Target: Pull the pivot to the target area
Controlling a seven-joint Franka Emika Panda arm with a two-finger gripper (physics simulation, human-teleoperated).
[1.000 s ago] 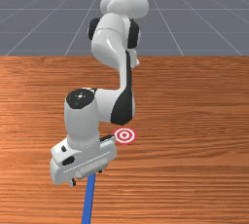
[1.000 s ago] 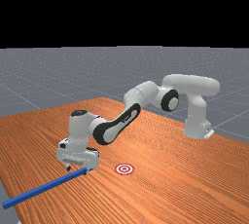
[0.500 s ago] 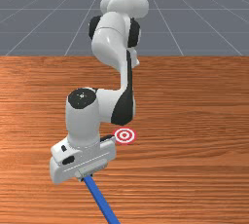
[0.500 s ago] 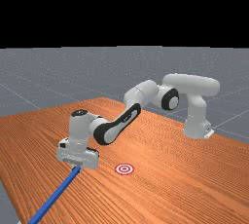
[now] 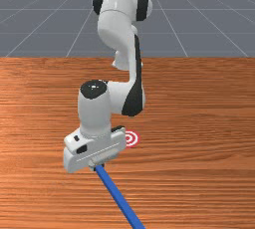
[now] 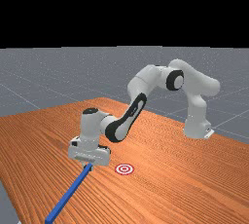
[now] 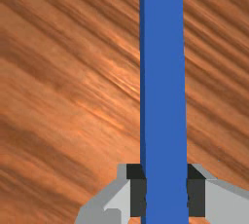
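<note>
1. Blue pivot bar (image 5: 118, 196), one: is gripped at its farther end, extended toward the front view's bottom.
2. Fingers (image 7: 196, 196), pair: clamped on it; grasp is made.
3. Target (image 6: 124, 169), red-and-white: is not reached; some pulling is left.

The big counter (image 5: 209, 98) is orange-brown wood with dark streaks (image 7: 29, 57) (a bit of it looks shiny in the wrist view), and past it lies a flat grey floor (image 6: 39, 82) with thin pale lines (image 5: 178, 39), under a plain black backdrop (image 6: 121, 9) in the far view.
</note>
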